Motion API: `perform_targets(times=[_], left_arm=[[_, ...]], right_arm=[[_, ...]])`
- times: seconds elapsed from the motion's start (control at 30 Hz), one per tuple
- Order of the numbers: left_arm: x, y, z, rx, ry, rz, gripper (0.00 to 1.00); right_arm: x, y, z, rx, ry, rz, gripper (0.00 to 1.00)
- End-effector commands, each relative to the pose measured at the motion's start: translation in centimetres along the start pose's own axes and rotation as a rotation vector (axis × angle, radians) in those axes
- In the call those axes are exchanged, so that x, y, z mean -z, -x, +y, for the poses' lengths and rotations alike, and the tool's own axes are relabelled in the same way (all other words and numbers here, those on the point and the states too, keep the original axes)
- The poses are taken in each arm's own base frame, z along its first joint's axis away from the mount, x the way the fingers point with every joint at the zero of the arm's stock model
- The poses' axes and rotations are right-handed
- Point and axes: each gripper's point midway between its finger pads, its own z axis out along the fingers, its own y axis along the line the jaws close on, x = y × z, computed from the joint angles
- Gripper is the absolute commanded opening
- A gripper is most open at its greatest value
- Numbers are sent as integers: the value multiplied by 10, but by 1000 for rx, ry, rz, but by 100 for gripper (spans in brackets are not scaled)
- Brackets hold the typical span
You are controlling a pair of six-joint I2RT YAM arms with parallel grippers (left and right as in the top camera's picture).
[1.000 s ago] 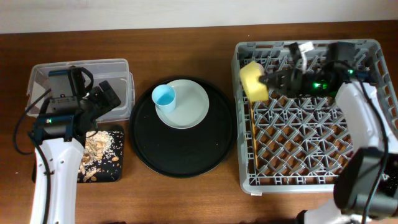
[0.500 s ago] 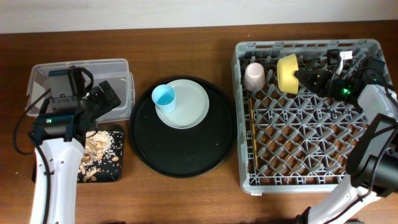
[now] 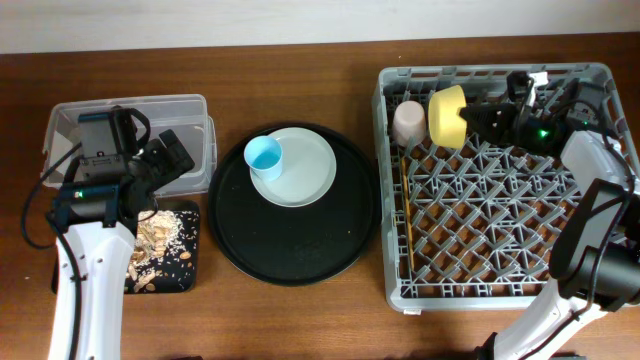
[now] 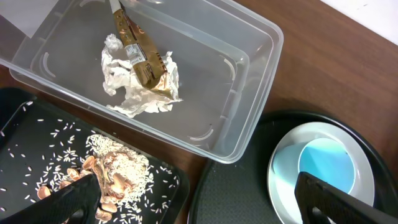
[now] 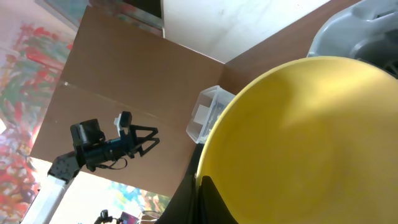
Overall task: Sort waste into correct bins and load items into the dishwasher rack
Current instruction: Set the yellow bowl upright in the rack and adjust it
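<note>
My right gripper (image 3: 472, 122) is shut on the rim of the yellow bowl (image 3: 446, 117), which stands on edge at the back of the dishwasher rack (image 3: 500, 235), just right of the pale pink cup (image 3: 408, 122). In the right wrist view the yellow bowl (image 5: 311, 137) fills the lower right of the frame, with my right gripper (image 5: 200, 182) pinching its rim. Two chopsticks (image 3: 407, 215) lie along the rack's left side. The light blue cup (image 3: 264, 155) sits on the plate (image 3: 305, 172). My left gripper (image 4: 202, 205) hangs open over the clear tub (image 4: 249, 81), which holds the tissue (image 4: 124, 93) and the wrapper (image 4: 140, 53). Food scraps (image 4: 118, 174) lie on the flat black tray (image 4: 37, 137).
The big round black tray (image 3: 295, 245) carries the plate and blue cup between the bins and the rack. The clear tub (image 3: 190, 105) and flat black tray (image 3: 185, 270) sit at the left under my left gripper (image 3: 165, 168). Brown table shows in front.
The right gripper carried the yellow bowl rightward along the rack's back, uncovering the pink cup, then a little back left. The left arm has stayed still.
</note>
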Motion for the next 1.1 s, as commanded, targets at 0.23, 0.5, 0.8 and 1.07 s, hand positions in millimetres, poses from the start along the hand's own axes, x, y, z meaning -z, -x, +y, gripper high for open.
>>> perform_targets(times=[0.23,0.5,0.8,1.07], left_arm=[[4,6,-2,-1,-8,-17,99],[4,6,-2,-1,-8,-17,99],[4,6,-2,-1,-8,-17,99],[4,6,-2,-1,-8,-17,99]], right_arm=[[68,16,-36,-59,-173,-154,17],[73,31,-32,28,-256,-164,44],[54,-11,27,140,-974,23,22],[-4,-86,30,101,-1040,337,20]])
